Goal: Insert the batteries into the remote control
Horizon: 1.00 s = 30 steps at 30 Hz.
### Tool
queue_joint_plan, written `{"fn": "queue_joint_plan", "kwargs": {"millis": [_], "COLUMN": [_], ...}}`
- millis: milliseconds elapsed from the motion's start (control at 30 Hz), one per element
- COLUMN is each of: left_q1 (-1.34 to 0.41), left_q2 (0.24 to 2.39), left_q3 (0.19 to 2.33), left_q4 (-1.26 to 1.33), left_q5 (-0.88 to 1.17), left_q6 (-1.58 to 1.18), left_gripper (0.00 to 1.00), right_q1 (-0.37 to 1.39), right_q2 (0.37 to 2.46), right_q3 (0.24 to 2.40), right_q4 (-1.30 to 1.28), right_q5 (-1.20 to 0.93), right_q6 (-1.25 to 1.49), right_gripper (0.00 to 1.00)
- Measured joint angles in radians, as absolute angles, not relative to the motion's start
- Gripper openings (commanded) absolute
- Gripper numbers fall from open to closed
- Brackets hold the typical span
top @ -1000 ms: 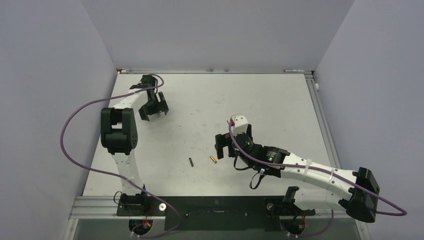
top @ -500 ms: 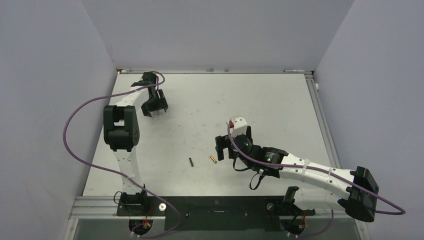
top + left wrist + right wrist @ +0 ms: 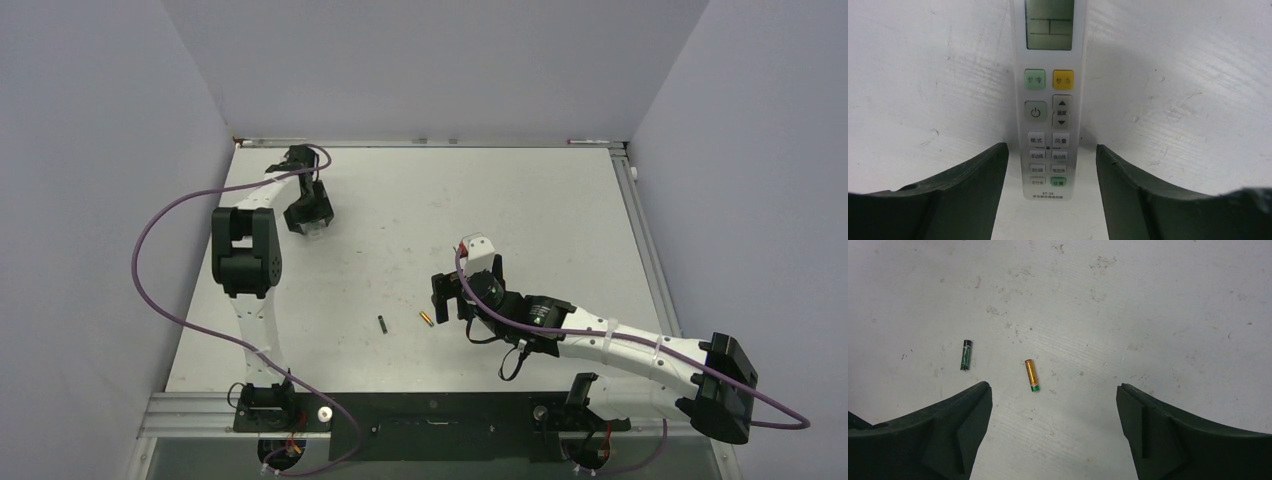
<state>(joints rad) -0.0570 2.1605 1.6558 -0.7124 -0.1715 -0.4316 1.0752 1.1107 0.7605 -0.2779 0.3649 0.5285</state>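
The white remote control (image 3: 1049, 100) lies button side up on the table, screen end away from me. In the top view it is almost wholly hidden under my left gripper (image 3: 309, 214). My left gripper (image 3: 1052, 150) is open, and its fingers straddle the remote's lower end with a gap on each side. The copper-gold battery (image 3: 1031, 375) and the blackish battery (image 3: 965, 354) lie apart on the table, both ahead of my open, empty right gripper (image 3: 1052, 387). In the top view the gold battery (image 3: 425, 319) and the black battery (image 3: 383, 324) lie just left of my right gripper (image 3: 448, 293).
The white table (image 3: 540, 200) has walls at the back and on both sides. A purple cable (image 3: 150, 250) loops off the left arm. The right arm's forearm (image 3: 600, 340) stretches across the near right of the table.
My left gripper has turned and closed in over the remote, and the left arm's elbow has shifted slightly right. The right arm and both batteries have barely moved.
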Motion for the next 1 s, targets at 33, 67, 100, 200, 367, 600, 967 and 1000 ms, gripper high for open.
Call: {"fn": "queue_joint_plan", "kwargs": {"millis": [33,67,100,200,367,600,967,1000], "left_q1": [-0.057,-0.057,-0.056,-0.056,-0.053,-0.046,-0.044,-0.043], "left_q2": [2.164,2.168,2.173,2.195,2.233,2.282,2.295,2.295], "left_q3": [1.662,1.671,1.680,1.713,1.767,1.844,1.865,1.864], "left_q4": [-0.714,-0.714,-0.714,-0.712,-0.721,-0.727,-0.730,-0.728], "left_q5": [-0.175,-0.178,-0.180,-0.188,-0.200,-0.208,-0.219,-0.218], "left_q6": [-0.431,-0.430,-0.429,-0.423,-0.410,-0.402,-0.398,-0.399], "left_gripper": [0.62,0.62,0.62,0.62,0.62,0.61,0.29,0.23], "right_q1": [1.075,1.075,1.075,1.075,1.075,1.075,1.075,1.075], "right_q2": [1.111,1.111,1.111,1.111,1.111,1.111,1.111,1.112], "right_q3": [0.757,0.756,0.755,0.755,0.755,0.755,0.755,0.755], "right_q4": [-0.278,-0.279,-0.281,-0.284,-0.286,-0.286,-0.286,-0.285], "right_q5": [0.364,0.363,0.361,0.360,0.358,0.349,0.330,0.327], "right_q6": [0.530,0.532,0.533,0.534,0.535,0.535,0.536,0.537], "right_gripper": [0.94,0.94,0.94,0.94,0.94,0.93,0.90,0.90]}}
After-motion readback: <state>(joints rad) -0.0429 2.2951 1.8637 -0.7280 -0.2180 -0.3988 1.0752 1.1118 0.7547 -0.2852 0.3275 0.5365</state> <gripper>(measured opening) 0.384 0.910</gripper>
